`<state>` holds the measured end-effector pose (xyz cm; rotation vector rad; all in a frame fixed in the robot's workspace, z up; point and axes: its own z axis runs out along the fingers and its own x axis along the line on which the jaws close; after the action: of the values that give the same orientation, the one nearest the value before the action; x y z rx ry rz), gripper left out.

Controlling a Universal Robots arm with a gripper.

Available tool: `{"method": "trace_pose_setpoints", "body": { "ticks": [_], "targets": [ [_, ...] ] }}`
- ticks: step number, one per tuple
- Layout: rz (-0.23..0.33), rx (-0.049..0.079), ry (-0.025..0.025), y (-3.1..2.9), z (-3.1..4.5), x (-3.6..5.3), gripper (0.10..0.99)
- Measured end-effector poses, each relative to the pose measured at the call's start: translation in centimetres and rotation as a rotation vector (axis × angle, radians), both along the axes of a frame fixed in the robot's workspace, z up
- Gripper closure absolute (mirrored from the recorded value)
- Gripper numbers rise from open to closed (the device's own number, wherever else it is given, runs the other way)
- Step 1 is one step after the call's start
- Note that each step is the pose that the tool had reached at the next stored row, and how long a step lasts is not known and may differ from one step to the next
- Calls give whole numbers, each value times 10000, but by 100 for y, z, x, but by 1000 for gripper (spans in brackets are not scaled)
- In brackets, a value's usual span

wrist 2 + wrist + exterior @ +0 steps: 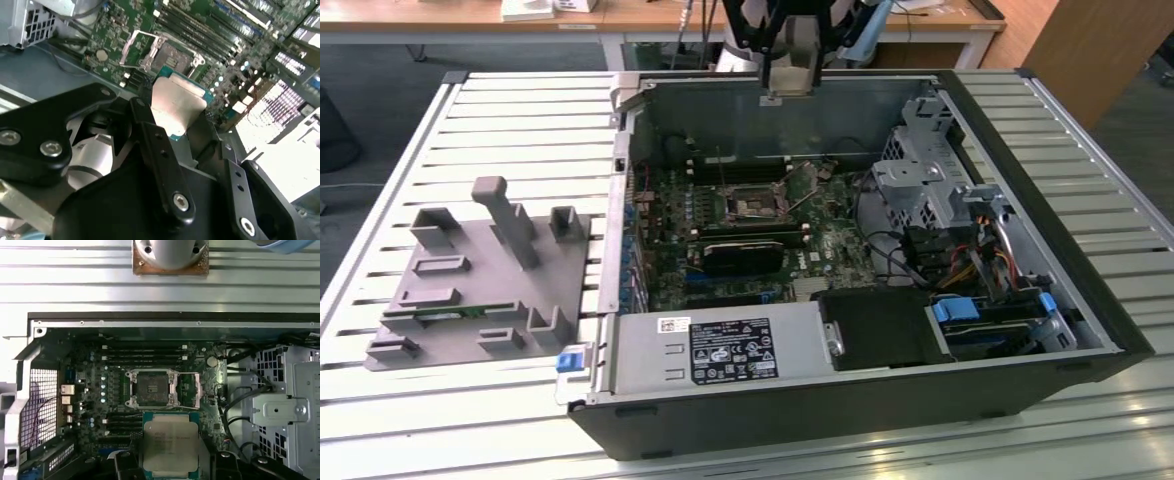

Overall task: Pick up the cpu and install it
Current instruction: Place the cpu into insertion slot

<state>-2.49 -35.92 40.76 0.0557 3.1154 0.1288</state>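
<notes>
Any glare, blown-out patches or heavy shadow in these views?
Second wrist view: the slatted table beyond the board is blown out white, and the cpu lid glares pale. First wrist view: even light, no hot spots. Exterior view: inside of the case shaded.

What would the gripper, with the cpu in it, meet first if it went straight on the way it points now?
Probably the motherboard, at or just beside the open socket. The gripper holds the cpu above the open case, and I see nothing between them, but depth is unclear.
</notes>
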Motion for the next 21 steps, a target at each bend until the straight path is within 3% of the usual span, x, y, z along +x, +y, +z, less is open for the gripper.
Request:
{"method": "trace_pose_setpoints", "body": {
  "ticks": [11,21],
  "targets": [
    [-2044,-3,1,1,-32,0,557],
    [-3023,-2,1,6,-55,0,557]
  ]
}}
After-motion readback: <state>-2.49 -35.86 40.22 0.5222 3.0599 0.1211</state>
